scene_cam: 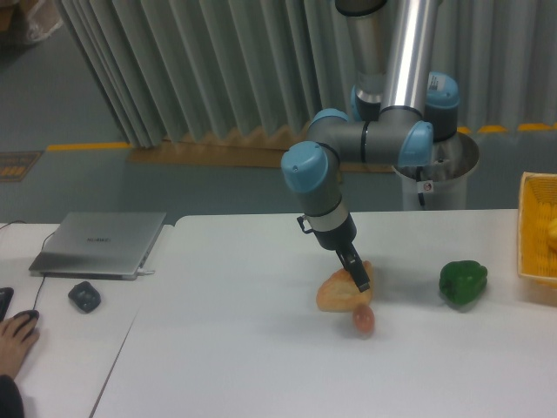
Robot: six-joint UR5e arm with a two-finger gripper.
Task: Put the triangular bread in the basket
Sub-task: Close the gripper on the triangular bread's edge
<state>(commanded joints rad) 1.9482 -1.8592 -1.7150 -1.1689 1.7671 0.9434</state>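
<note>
golden-tan triangular bread, yellow basket (lattice sides), green pepper

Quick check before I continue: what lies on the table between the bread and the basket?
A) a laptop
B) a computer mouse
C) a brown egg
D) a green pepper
D: the green pepper sits on the white table right of the triangular bread, short of the yellow basket at the right edge.

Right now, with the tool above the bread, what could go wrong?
1. The small brown egg sits against the triangular bread; a grasp or lift may nudge it and send it rolling.
2. The tool hovers over the bread tilted, near its right edge, so the grip may be off-centre and slip. Whether it is closed cannot be told.
3. The green pepper lies between the bread and the basket; a low carry could clip it.
</note>
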